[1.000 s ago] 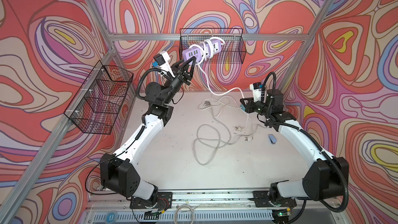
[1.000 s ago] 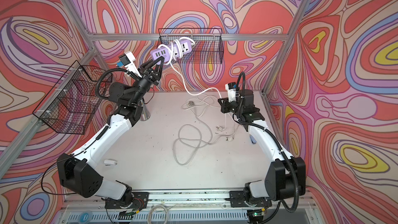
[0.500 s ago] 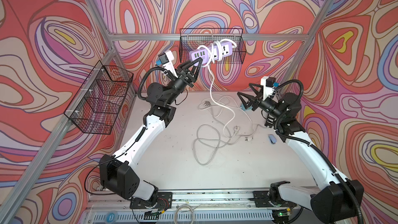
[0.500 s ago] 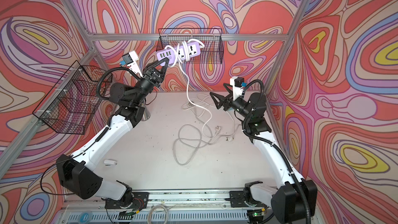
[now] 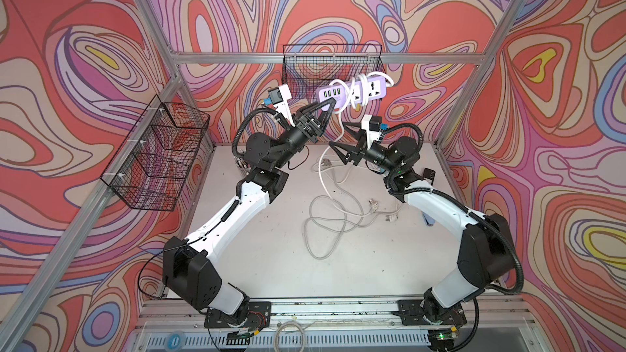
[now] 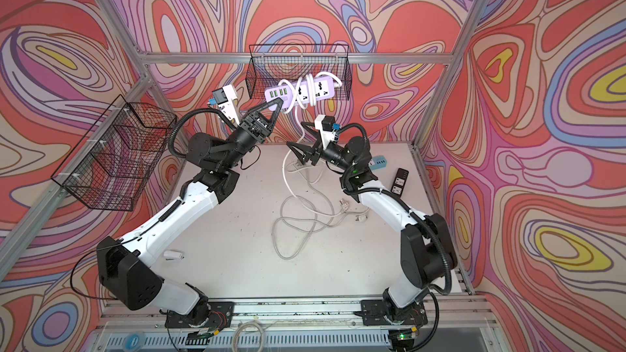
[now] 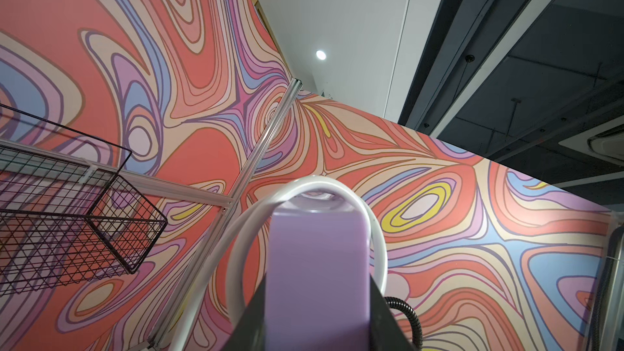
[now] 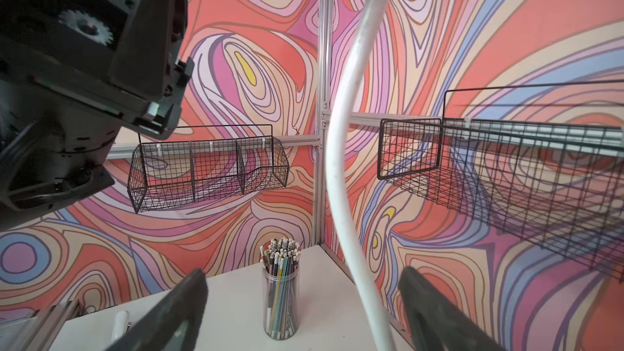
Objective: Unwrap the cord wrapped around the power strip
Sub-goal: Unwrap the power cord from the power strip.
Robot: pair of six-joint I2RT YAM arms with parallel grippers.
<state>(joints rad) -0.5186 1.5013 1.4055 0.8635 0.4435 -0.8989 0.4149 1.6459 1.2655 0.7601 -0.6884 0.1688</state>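
Observation:
The purple power strip point(image 5: 352, 91) point(image 6: 301, 91) is held high in front of the back wall, and my left gripper point(image 5: 329, 110) point(image 6: 276, 107) is shut on its USB end. In the left wrist view the strip point(image 7: 317, 258) sits between the jaws. The white cord point(image 5: 359, 94) loops around the strip's middle, then hangs down point(image 5: 324, 177) to the table. My right gripper point(image 5: 338, 135) point(image 6: 295, 134) is open just below the strip. In the right wrist view the hanging cord point(image 8: 341, 150) passes untouched between its spread fingers point(image 8: 425, 302).
A wire basket point(image 5: 332, 62) hangs on the back wall behind the strip, and another point(image 5: 159, 157) hangs on the left wall. A pencil cup point(image 8: 280, 298) stands at the back left corner. A grey cable point(image 5: 325, 228) lies coiled mid-table. Black point(image 6: 399, 181) and blue point(image 6: 381, 163) strips lie at right.
My right gripper let go of the cord, opened, and moved up and left towards the hanging cord. My left gripper carried the power strip to the right.

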